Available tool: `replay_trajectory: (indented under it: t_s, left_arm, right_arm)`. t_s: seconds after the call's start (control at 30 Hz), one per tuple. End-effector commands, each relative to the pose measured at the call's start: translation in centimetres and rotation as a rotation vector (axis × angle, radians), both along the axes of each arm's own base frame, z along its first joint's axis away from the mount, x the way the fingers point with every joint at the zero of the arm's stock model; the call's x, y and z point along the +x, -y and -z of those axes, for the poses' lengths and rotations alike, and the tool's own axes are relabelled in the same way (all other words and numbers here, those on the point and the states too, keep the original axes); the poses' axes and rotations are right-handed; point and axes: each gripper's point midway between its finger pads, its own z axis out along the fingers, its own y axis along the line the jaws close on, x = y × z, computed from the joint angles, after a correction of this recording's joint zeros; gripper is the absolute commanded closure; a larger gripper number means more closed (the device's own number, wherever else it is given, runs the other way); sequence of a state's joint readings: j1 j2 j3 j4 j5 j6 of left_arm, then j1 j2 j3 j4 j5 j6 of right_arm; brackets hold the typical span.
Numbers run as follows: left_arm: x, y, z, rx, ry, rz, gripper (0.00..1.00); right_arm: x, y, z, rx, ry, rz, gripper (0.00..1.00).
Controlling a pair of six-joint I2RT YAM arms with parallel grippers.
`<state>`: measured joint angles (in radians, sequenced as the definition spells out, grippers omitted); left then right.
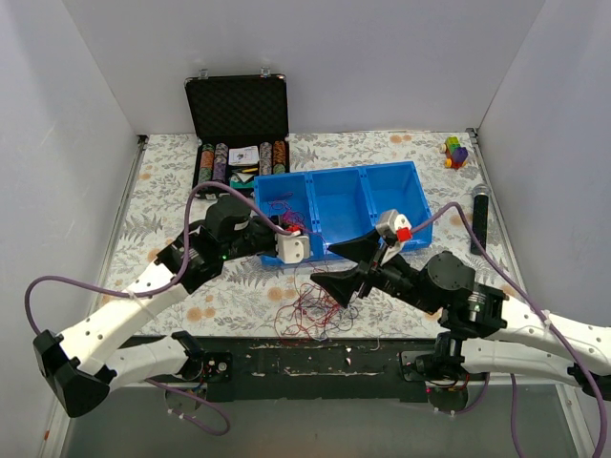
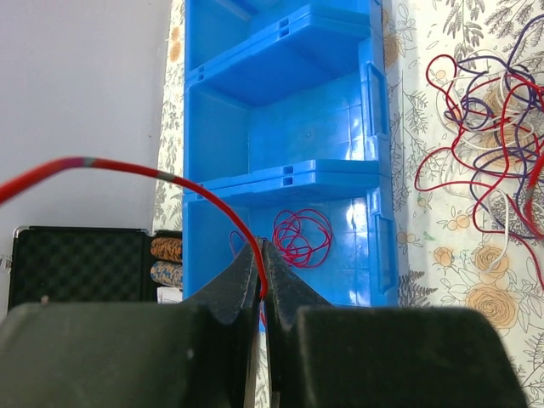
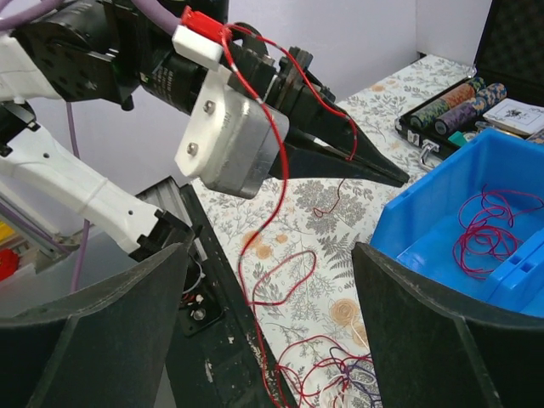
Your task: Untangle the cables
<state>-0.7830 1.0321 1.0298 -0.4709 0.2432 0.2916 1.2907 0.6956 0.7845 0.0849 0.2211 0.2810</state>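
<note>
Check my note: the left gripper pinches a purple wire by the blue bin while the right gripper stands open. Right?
No: the left wrist view shows the left gripper pinching a red wire, not purple. The rest holds: it is by the blue bin, and the right gripper stands open.

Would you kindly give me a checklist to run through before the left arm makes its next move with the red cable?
1. Left tool shut on red cable: ok.
2. Blue bin lies ahead of that tool: ok.
3. Held cable free of the tangle: cannot tell.
4. Right tool open, holding nothing: ok.
5. Tangle sorted out: not ok.
</note>
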Motion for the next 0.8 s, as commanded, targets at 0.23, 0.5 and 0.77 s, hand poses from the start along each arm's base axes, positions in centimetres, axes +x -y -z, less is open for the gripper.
replay_trajectory:
  t_s: [0.23,0.5,0.77]
  left_arm:
    - [-4.2,-0.8,-2.3,0.015,0.059,0.187,1.00]
    - [-7.4,-1.2,-1.1,0.058,0.024,0.331,1.00]
    - [-8.6,0.9,-7.5,-0.187,0.003,0.364,1.00]
  right_arm:
    - [2.3,0.6,-4.5,0.109,0.047,0.134,0.98]
    - [4.9,2.3,-8.1,0.121,0.139,0.304,0.99]
    - [8.7,-1.4,-4.0,-0.036,0.098,0.378,0.99]
